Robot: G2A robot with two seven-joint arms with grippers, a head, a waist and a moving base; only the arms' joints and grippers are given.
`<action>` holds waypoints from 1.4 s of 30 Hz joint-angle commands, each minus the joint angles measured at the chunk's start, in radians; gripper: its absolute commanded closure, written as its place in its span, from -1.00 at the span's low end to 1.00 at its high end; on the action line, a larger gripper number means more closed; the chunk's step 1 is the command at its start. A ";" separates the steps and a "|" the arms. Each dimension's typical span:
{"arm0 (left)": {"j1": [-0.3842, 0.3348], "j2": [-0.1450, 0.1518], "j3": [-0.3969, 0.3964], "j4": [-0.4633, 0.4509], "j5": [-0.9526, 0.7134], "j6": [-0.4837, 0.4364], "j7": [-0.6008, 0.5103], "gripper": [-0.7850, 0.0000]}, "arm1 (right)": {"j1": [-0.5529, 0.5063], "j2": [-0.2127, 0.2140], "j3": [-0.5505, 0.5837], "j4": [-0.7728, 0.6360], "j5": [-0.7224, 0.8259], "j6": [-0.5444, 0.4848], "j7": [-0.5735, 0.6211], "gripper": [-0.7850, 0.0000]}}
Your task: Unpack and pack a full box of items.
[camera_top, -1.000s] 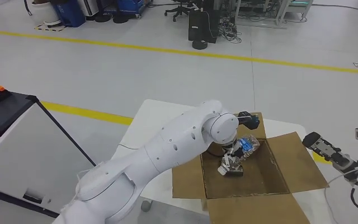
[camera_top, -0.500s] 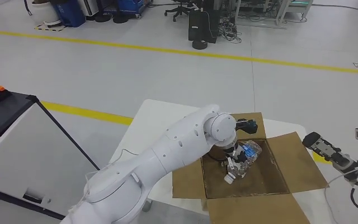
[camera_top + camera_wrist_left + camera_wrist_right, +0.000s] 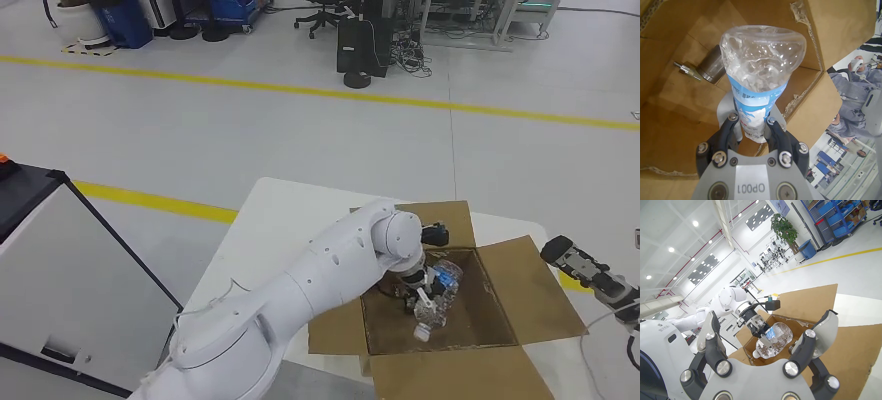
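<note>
Gripping the water bottle [image 3: 761, 75] at its label, your left hand [image 3: 751, 121] holds it tilted, cap lowest, over the floor of the open cardboard box [image 3: 540, 290], near a metal cylinder [image 3: 712, 66]. Your right hand [image 3: 770, 315] hangs released beside that box.

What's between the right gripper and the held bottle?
Top view: the box's open flap lies between right gripper and bottle; the right wrist view adds a metal part beside the bottle.

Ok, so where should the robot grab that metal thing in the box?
On the metal part, probably the thick round body, not the thin tip. It lies on its side on the box floor, so come straight down from above, pinching across the body.
</note>
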 commanded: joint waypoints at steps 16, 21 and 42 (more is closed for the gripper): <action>-0.058 -0.081 0.120 0.002 0.149 -0.162 -0.128 1.00 | 0.000 0.000 0.000 0.000 0.000 0.000 0.000 -1.00; -0.086 -0.122 0.142 0.056 0.160 -0.214 -0.151 1.00 | 0.000 0.000 0.000 0.000 0.000 0.000 0.000 -1.00; -0.107 -0.171 0.240 0.032 0.306 -0.324 -0.168 1.00 | 0.000 0.000 0.000 0.000 0.000 0.000 0.000 -1.00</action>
